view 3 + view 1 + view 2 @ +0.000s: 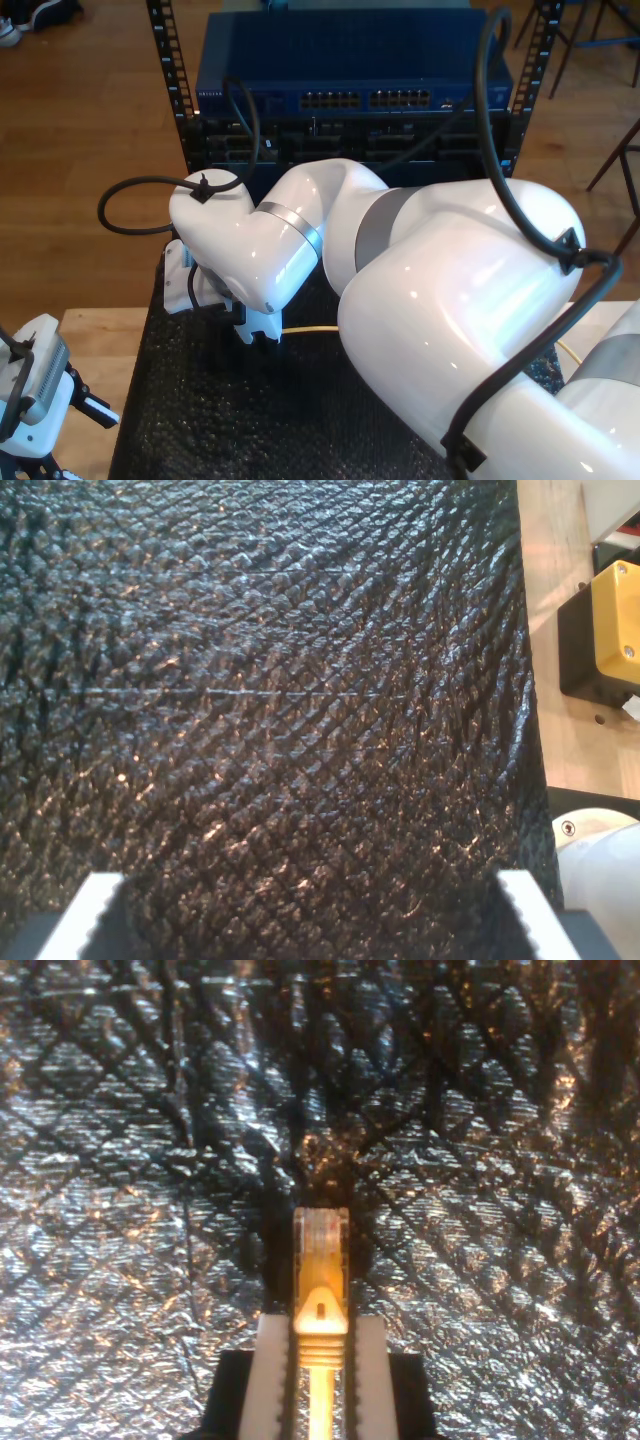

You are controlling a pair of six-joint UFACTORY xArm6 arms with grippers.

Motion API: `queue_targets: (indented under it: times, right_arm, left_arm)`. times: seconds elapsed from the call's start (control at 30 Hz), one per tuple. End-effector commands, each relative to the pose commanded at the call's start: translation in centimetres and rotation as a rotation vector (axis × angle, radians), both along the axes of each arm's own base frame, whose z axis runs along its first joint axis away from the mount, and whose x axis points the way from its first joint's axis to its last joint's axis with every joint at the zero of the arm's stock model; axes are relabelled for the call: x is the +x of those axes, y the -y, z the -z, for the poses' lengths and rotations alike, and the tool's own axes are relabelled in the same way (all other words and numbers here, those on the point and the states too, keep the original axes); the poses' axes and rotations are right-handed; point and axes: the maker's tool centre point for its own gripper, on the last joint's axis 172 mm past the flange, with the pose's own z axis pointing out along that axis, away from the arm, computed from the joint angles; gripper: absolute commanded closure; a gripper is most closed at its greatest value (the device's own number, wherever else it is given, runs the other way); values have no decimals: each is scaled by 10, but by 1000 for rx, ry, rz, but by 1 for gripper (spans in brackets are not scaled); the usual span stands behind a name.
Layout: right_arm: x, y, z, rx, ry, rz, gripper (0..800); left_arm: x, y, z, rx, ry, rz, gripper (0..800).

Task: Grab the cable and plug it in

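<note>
The yellow cable (320,1290) runs between the fingers (272,1360) of my second gripper (320,1325), which is shut on it just behind the clear plug (320,1240). The plug sticks out past the fingertips, close above the black textured mat (480,1160). In the exterior view the same gripper (258,335) hangs low over the mat (200,410), and the cable (310,328) trails toward that view's right. My first gripper (310,890) is open with nothing between its fingertips, over the mat (280,680). It is at the exterior view's lower left (90,405).
A blue network switch (240,80) with rows of ports (370,100) sits in a black rack (170,70) behind the mat. Thick black arm cables (125,195) loop in front of it. A yellow and black box (615,620) stands on the wooden table (560,720) beside the mat.
</note>
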Motion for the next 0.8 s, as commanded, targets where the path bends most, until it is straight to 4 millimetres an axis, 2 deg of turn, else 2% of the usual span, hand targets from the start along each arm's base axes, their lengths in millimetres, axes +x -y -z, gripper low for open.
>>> queue_targets:
  times: [0.2,0.4,0.57,0.8]
  right_arm:
    - [20,13,-34,46,32,53,796]
    - [19,35,-49,61,34,86,796]
    - [9,36,-58,96,2,75,797]
    - [-15,50,-69,181,-103,74,797]
  left_arm:
    - [0,0,0,-1,1,-1,0]
    - [0,0,0,0,2,-1,0]
    - [-2,2,-2,-8,-4,3,0]
    - [-1,2,-4,-9,-3,5,0]
